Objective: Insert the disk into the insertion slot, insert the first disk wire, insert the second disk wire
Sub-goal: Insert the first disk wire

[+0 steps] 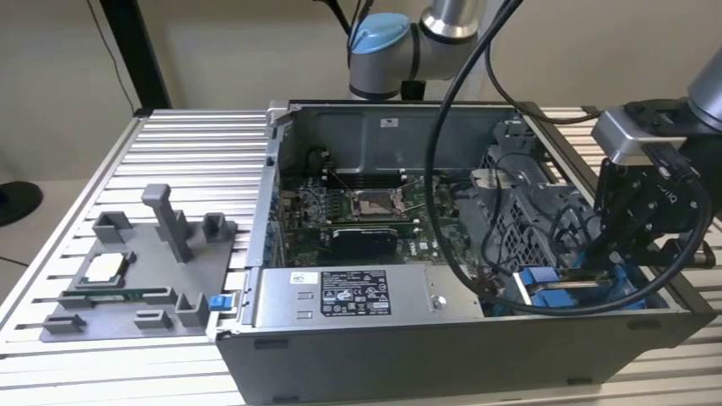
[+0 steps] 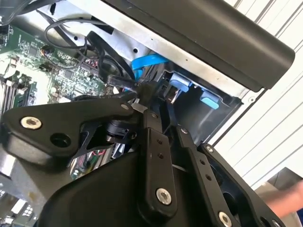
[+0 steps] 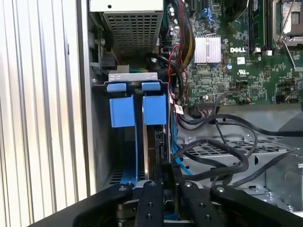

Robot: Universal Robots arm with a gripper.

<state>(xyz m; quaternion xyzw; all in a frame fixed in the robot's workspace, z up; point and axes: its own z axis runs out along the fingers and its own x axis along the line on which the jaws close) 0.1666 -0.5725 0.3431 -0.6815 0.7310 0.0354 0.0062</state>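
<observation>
Even diffuse light, faint shadows thruout

A grey fixture tray (image 1: 147, 271) lies beside the open computer case (image 1: 451, 355).

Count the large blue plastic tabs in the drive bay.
2. First blue tab is by the case's outer wall; second blue tab is right beside it, toward the motherboard. Others may be hidden deeper in.

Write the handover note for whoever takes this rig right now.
Gripper: low over the insertion slot; it is shut.
Disk: stands edge-on in the slot, by the blue rails, just ahead of the gripper.
Done: disk appears inserted.
Left: wires unconfirmed. A blue wire runs beside the disk, and its connection is hidden.
</observation>
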